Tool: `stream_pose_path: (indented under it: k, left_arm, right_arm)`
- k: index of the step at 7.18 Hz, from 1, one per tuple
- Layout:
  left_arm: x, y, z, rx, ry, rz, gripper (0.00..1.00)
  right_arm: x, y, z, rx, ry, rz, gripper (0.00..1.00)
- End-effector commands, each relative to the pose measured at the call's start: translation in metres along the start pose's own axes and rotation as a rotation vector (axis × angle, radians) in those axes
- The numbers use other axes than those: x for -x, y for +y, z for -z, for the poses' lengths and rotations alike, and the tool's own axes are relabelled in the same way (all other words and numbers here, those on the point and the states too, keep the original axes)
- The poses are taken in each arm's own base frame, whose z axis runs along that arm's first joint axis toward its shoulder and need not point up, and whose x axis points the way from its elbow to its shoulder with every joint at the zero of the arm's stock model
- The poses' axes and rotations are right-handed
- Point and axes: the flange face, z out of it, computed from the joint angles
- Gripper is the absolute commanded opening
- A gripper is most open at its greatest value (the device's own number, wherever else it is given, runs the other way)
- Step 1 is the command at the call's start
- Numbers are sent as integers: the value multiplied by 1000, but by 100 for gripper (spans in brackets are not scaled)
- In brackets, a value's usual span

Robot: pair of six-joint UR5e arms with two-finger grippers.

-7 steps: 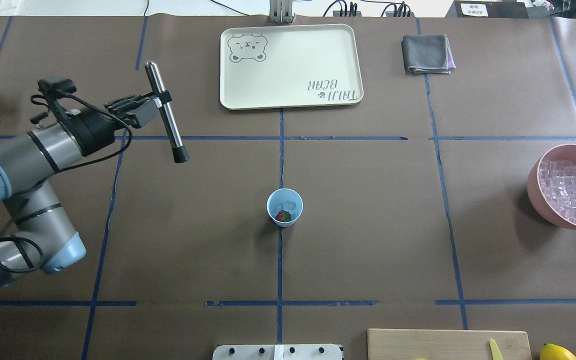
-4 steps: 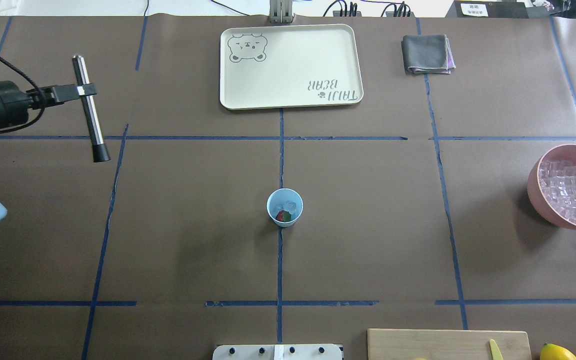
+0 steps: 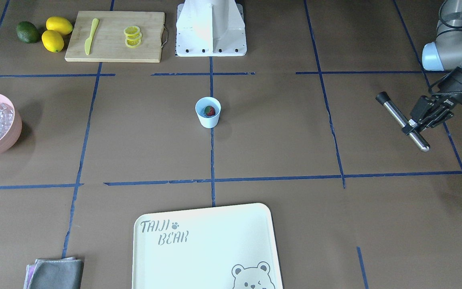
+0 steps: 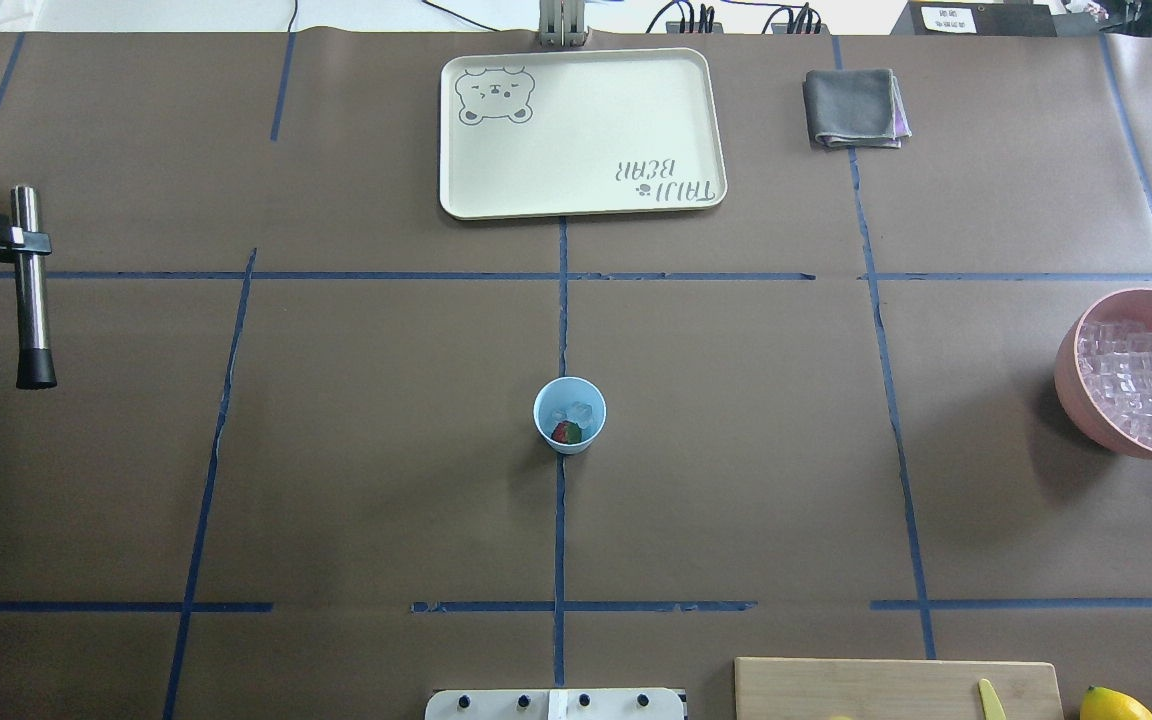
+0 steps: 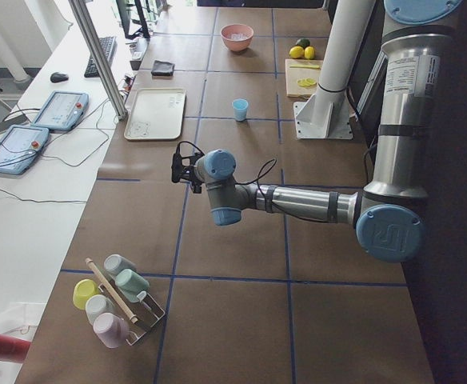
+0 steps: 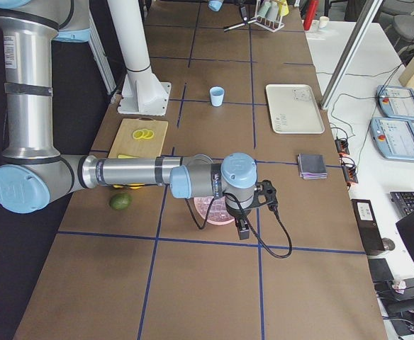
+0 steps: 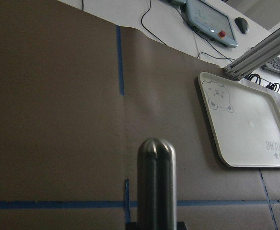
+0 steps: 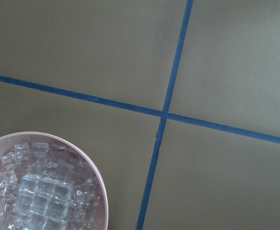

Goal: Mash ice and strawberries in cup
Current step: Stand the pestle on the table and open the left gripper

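The left gripper (image 3: 410,129) is clenched nearer the bare end of a brushed-steel rod with a black cap at the other end (image 3: 393,110), held clear of the table at its left end, black cap toward the robot. The right gripper (image 6: 243,230) shows only in the right side view, above the table by the pink bowl; its jaws are wide apart.

A small light-blue tapered plastic cup (image 3: 207,122) stands upright near the middle of the brown-papered table (image 4: 386,450), on the central blue tape line and well apart from both grippers. Inside it lies one red strawberry with a green top (image 4: 565,432) on the side nearer the robot, and touching it, a few clear glassy ice cubes (image 4: 576,411) on the far side.

At the table's right end a wide pink bowl (image 4: 1071,385) is heaped with more clear cubes (image 4: 1136,385). A cream tray printed with a bear (image 4: 586,130) lies at the far edge, with a folded grey cloth (image 4: 851,108) to its right. By the robot's base, a wooden cutting board (image 3: 110,44) carries yellow lemon slices (image 3: 132,36) and a pale green knife (image 3: 89,36); two whole lemons (image 3: 58,25) and a dark green fruit (image 3: 27,32) sit beside it.
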Motion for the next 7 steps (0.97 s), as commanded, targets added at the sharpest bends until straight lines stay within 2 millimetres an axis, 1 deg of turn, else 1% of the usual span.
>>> stream_pose_path:
  k: [1, 2, 3, 4, 6, 7]
  left_arm:
    - [37, 15, -2, 81, -91, -2, 0]
    - [48, 17, -11, 124, -155, -67, 0]
    - [64, 13, -15, 156, -223, -149, 0]
    - [80, 15, -18, 179, -285, -187, 0]
    - [111, 17, -20, 246, -406, -229, 0]
    - [134, 23, -16, 249, -473, -212, 0]
  right_arm:
    - [-1, 1, -2, 7, -3, -8, 99]
    - [-2, 4, -3, 8, -8, -14, 99]
    - [-2, 6, -3, 6, -7, -12, 99]
    - [-2, 6, -3, 6, -7, -12, 99]
    - [-3, 6, -4, 7, -5, -13, 99]
    - [-3, 6, -4, 7, -3, -13, 99]
